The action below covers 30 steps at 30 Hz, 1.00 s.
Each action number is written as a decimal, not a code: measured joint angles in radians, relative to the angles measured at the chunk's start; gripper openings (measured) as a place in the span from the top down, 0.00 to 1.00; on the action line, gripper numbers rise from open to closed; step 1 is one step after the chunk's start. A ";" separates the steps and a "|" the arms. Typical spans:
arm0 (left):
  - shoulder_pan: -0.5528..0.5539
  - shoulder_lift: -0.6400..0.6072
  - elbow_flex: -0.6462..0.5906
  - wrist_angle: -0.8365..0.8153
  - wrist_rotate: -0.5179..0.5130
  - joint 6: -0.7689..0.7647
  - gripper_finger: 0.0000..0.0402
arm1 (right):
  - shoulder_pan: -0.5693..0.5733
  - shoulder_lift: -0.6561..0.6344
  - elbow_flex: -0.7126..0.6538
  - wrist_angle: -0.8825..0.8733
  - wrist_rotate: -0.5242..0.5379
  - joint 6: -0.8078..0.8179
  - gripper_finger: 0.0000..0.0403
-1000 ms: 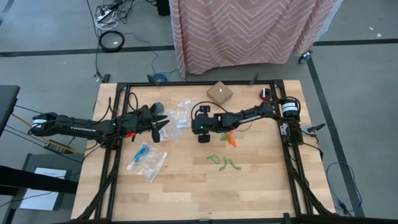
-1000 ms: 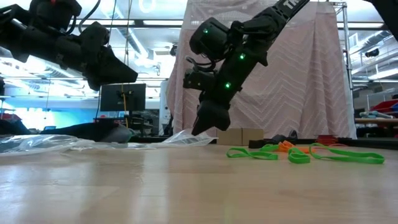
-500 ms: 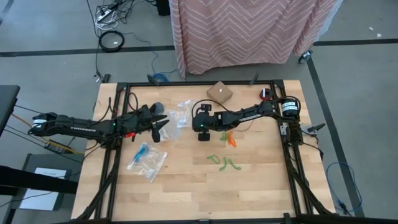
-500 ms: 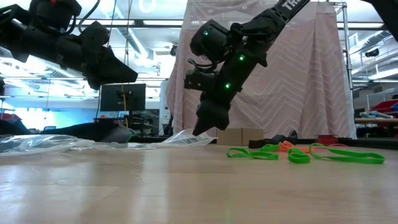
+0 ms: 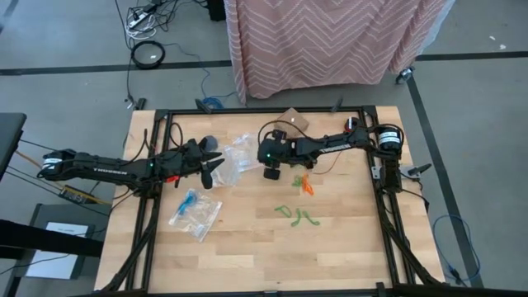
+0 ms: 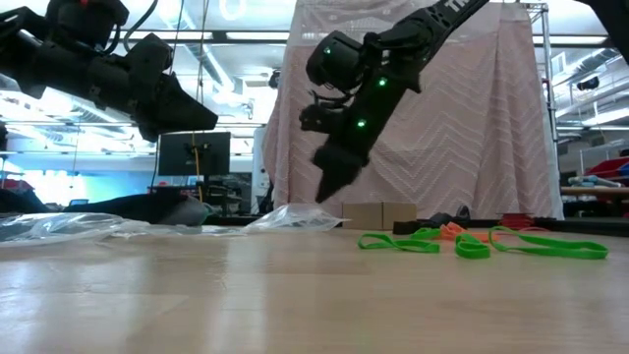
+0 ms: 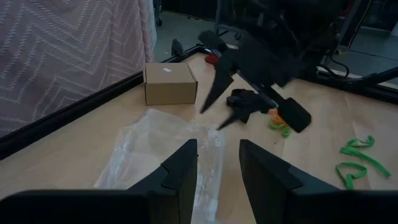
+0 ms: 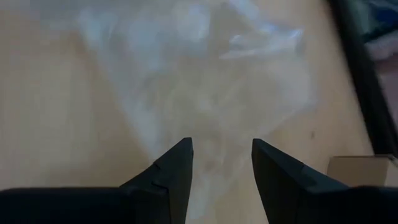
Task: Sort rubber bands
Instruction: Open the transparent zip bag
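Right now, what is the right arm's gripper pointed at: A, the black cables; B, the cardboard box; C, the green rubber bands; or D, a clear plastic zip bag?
D: in the right wrist view the right gripper has its fingers open and apart, aimed at a clear plastic zip bag lying on the wooden table, while the green rubber bands lie well off to the side in the high view.
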 joint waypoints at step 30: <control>0.000 0.000 -0.001 -0.003 -0.001 0.005 0.68 | 0.059 0.082 0.010 0.054 0.088 -0.145 0.62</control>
